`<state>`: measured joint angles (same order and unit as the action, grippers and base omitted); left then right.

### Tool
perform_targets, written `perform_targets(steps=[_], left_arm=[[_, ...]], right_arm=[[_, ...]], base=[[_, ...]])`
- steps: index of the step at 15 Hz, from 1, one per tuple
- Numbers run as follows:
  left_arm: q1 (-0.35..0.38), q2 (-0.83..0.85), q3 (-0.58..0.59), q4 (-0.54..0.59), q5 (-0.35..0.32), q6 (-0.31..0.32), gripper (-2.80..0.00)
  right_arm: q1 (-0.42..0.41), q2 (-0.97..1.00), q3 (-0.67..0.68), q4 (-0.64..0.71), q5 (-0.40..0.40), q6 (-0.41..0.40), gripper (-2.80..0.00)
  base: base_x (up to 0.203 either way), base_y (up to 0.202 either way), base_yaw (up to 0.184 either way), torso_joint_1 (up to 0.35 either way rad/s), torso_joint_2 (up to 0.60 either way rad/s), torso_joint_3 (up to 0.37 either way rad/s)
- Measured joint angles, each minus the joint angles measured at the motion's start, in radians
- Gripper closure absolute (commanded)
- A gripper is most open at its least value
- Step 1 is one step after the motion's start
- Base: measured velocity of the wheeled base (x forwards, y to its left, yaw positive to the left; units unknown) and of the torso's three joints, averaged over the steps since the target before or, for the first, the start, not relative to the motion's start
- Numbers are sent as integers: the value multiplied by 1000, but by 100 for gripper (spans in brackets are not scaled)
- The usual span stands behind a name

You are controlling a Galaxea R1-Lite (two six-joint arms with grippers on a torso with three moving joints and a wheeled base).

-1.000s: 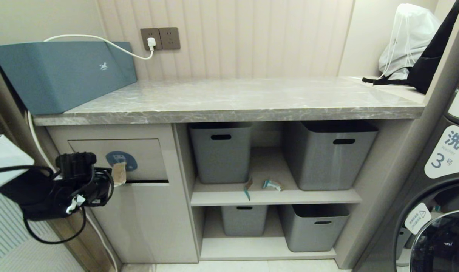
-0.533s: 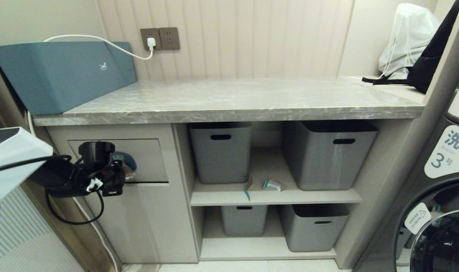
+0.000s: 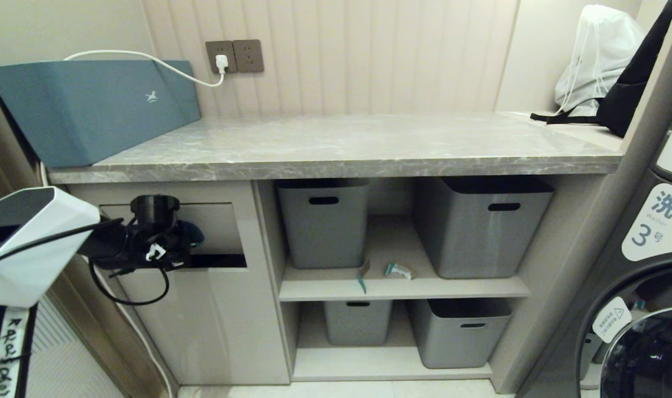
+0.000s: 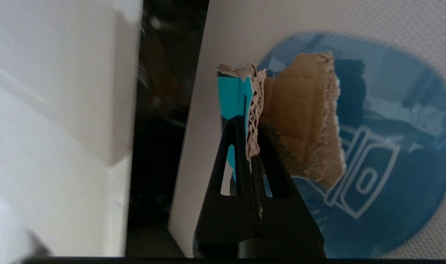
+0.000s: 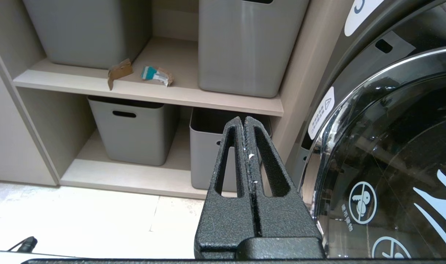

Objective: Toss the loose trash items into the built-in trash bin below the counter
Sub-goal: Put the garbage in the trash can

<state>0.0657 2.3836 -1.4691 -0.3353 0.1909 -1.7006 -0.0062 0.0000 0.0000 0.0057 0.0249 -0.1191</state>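
Left: the long teal-blue box (image 3: 92,108) rests on the left end of the counter (image 3: 347,149), with a white cable (image 3: 147,58) running from behind it to a wall socket (image 3: 221,56). Below the counter, the left gripper (image 4: 251,124) is pressed against the flap (image 3: 214,224) of the built-in trash bin (image 3: 203,309); the flap is tilted inward and a dark gap (image 3: 219,261) is open along its lower edge. The fingers (image 4: 237,146) are clenched on a torn brown cardboard scrap (image 4: 303,121), teal on its other face, which projects past the fingertips and lies directly before the round blue sticker (image 4: 391,154) with the white bin icon.

Centre: four grey tubs stand in the open shelving. On the upper shelf (image 3: 402,287), between the two upper tubs (image 3: 324,221) (image 3: 479,226), lie a second brown scrap (image 5: 119,71) at the shelf's front edge and, just beside it, a crumpled teal-and-white wrapper (image 5: 156,74); both are well apart from either gripper.

Right: the right gripper (image 5: 244,123) hangs before the lower shelving and beside the washing machine door (image 5: 391,165), its fingers pressed together with nothing between them. A white drawstring bag (image 3: 595,50) sits at the counter's far right end.
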Motion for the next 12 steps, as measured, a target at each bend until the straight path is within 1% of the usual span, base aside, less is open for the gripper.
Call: perform_targets(steps=[1, 7, 8, 12], left_arm=[[-3, 8, -13, 1, 0, -23, 0], [-11, 38, -41, -3, 0, -92, 0], [-11, 40, -45, -8, 0, -94, -280], [-10, 57, -87, -9, 0, -94, -280]], right_arm=[[0, 0, 0, 0, 0, 0, 0], [0, 0, 0, -1, -1, 1, 0], [0, 0, 0, -1, -2, 2, 0], [0, 0, 0, -1, -1, 1, 0]], base=[[0, 0, 0, 0, 0, 0], [0, 0, 0, 0, 0, 0], [0, 0, 0, 0, 0, 0], [0, 0, 0, 0, 0, 0]])
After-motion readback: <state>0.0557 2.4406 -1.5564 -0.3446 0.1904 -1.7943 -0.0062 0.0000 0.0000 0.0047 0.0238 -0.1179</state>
